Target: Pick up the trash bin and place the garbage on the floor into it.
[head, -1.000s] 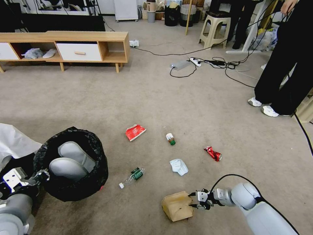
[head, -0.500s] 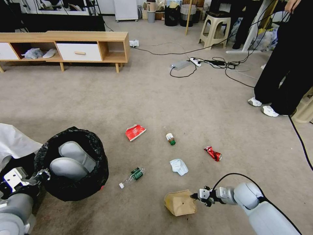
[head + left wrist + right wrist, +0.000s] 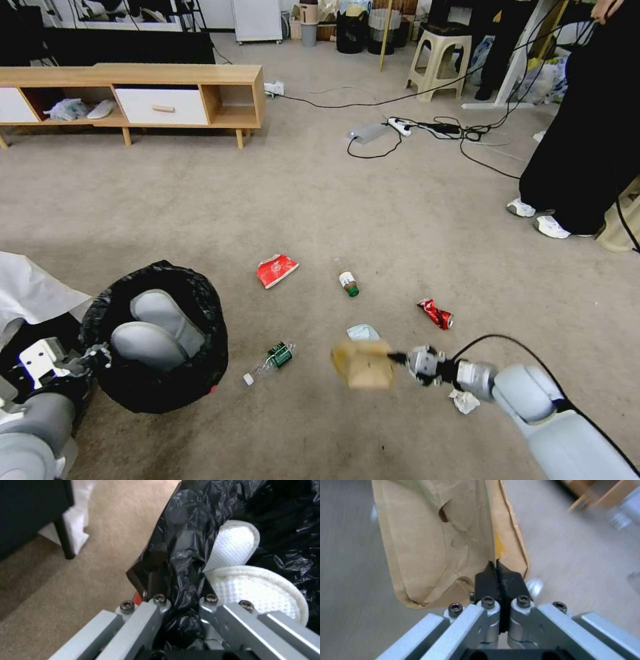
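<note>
— What's on the near left?
— The left gripper (image 3: 180,600), clamped on the trash bin (image 3: 160,333) rim; black bag folds hide its fingertips.
— And to the right?
— The right gripper (image 3: 498,572), pinched together on the brown paper box (image 3: 363,363), held off the floor (image 3: 300,200), covering part of a face mask (image 3: 363,330).

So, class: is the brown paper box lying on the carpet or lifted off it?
Lifted. The right gripper is shut on an edge of the brown paper box, which hangs above the floor.
</note>
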Tool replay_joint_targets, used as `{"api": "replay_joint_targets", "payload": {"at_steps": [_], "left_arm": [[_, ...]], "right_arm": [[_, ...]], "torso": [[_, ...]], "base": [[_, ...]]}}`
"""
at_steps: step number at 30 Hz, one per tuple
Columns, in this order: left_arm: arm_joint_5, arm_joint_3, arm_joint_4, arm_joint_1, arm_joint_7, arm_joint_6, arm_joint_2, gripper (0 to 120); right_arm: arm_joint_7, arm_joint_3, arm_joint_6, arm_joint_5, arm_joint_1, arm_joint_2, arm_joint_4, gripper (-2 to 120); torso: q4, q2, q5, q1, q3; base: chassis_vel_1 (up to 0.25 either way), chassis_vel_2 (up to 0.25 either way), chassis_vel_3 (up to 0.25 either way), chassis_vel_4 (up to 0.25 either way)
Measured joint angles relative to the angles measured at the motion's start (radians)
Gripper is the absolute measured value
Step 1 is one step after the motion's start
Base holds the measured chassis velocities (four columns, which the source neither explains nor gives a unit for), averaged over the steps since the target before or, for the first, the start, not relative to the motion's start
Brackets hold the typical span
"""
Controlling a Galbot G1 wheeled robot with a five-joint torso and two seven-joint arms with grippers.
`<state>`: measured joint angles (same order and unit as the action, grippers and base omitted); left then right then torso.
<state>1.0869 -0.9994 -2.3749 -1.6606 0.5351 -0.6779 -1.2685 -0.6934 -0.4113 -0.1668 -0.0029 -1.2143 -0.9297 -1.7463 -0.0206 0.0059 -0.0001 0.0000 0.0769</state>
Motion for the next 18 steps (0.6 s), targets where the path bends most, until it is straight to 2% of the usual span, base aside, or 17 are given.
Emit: {"api": "replay_joint_targets", "payload": {"at_steps": [3, 5, 6, 8, 10, 11, 12, 14, 15, 18], "left_arm": [[-0.003, 0.027, -0.008, -0.012, 0.004, -0.006, 0.020, 4], [-0.005, 0.072, -0.026, -0.021, 0.011, -0.019, 0.043, 4], [-0.005, 0.072, -0.026, -0.021, 0.011, -0.019, 0.043, 4], [-0.008, 0.111, -0.045, -0.022, 0.021, -0.032, 0.058, 4], [-0.008, 0.120, -0.049, -0.022, 0.023, -0.035, 0.061, 4], [-0.013, 0.151, -0.061, -0.026, 0.028, -0.044, 0.072, 4], [-0.013, 0.151, -0.061, -0.026, 0.028, -0.044, 0.072, 4], [-0.033, 0.189, -0.069, -0.028, 0.030, -0.050, 0.080, 4], [-0.033, 0.189, -0.069, -0.028, 0.030, -0.050, 0.080, 4], [-0.079, 0.259, -0.072, -0.025, 0.031, -0.054, 0.082, 4]], "right_arm": [[0.013, -0.011, 0.000, 0.065, 0.001, 0.010, -0.044, 0], [0.018, -0.029, -0.003, 0.173, 0.011, 0.021, -0.114, 0], [0.018, -0.029, -0.003, 0.173, 0.011, 0.021, -0.114, 0], [0.028, -0.038, -0.010, 0.286, 0.023, 0.028, -0.169, 0], [0.031, -0.039, -0.013, 0.307, 0.026, 0.028, -0.178, 0], [0.044, -0.041, -0.022, 0.390, 0.034, 0.029, -0.211, 0], [0.044, -0.041, -0.022, 0.390, 0.034, 0.029, -0.211, 0], [0.055, -0.039, -0.026, 0.469, 0.045, 0.028, -0.236, 0], [0.055, -0.039, -0.026, 0.469, 0.045, 0.028, -0.236, 0], [0.063, -0.017, -0.023, 0.558, 0.072, 0.018, -0.266, 0]], "torso": [[0.0000, 0.000, 0.0000, 0.000, 0.000], [-0.0001, 0.000, 0.0001, 0.000, 0.000], [-0.0001, 0.000, 0.0001, 0.000, 0.000], [-0.0001, 0.000, 0.0000, 0.000, 0.000], [-0.0001, 0.000, 0.0000, 0.000, 0.000], [-0.0002, 0.000, 0.0000, 0.000, 0.000], [-0.0002, 0.000, 0.0000, 0.000, 0.000], [-0.0002, 0.000, 0.0000, 0.000, 0.000], [-0.0002, 0.000, 0.0000, 0.000, 0.000], [-0.0001, 0.000, 0.0000, 0.000, 0.000]], "base": [[0.000, 0.000, 0.000, 0.000], [0.000, 0.000, 0.000, 0.000], [0.000, 0.000, 0.000, 0.000], [0.000, 0.000, 0.000, 0.000], [0.000, 0.000, 0.000, 0.000], [0.000, 0.000, 0.000, 0.000], [0.000, 0.000, 0.000, 0.000], [0.000, 0.000, 0.000, 0.000], [0.000, 0.000, 0.000, 0.000], [0.000, 0.000, 0.000, 0.000]]}}
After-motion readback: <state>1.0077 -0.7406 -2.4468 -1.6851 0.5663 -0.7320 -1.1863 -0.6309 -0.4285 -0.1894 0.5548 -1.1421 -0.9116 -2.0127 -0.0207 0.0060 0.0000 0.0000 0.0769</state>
